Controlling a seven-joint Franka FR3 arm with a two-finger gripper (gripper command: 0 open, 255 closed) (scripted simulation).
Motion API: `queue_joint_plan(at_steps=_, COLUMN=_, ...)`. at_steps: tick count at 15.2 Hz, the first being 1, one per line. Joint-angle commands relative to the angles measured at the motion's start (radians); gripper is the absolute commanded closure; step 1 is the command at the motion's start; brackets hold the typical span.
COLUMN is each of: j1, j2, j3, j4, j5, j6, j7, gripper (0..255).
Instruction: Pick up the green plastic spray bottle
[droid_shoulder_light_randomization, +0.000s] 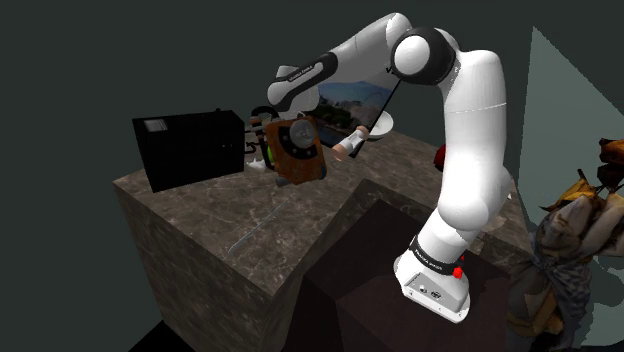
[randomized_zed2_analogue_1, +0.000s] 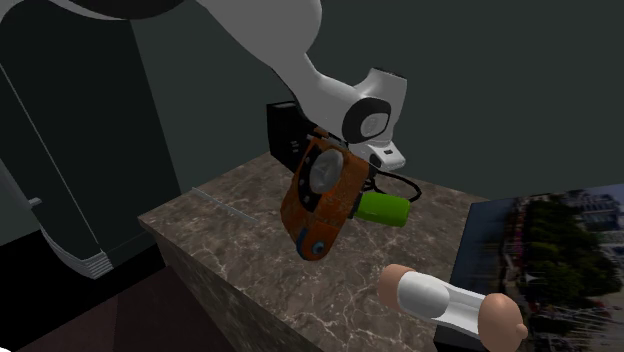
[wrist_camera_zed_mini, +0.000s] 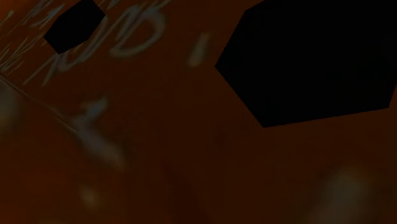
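Jaws hidden behind an orange-brown object (randomized_zed2_analogue_1: 320, 195); we cannot tell whether they are open or closed.
We see the green spray bottle (randomized_zed2_analogue_1: 381, 209) lying on its side on the dark stone counter (randomized_zed2_analogue_1: 250, 255). It is just behind the orange-brown object and partly covered by it in the second exterior view. The orange-brown object has a pale round face and sits tilted at the end of the white arm (randomized_zed2_analogue_1: 300, 60); we cannot tell whether its lower tip touches the counter. In the wrist view its orange surface (wrist_camera_zed_mini: 191, 159) is right up against the camera. A black box (droid_shoulder_light_randomization: 190, 148) stands just beside the orange-brown object, on the shoulder view's left of it. A white and flesh-coloured cylinder (randomized_zed2_analogue_1: 450, 305) lies well apart from the orange-brown object, near a picture panel (randomized_zed2_analogue_1: 545, 250).
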Motion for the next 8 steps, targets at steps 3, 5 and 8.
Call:
queue_joint_plan(at_steps=3, j1=0.0, j2=0.01, j3=-0.001, j4=-0.001, j5=-0.001, j6=0.001, j7=0.001, gripper=255)
queue_joint_plan(at_steps=5, j1=0.002, j2=0.012, j3=-0.001, j4=0.002, j5=-0.001, j6=0.001, j7=0.003, gripper=255)
queue_joint_plan(at_steps=8, j1=0.001, j2=0.012, j3=-0.001, j4=0.004, j5=-0.002, j6=-0.001, j7=0.001, gripper=255)
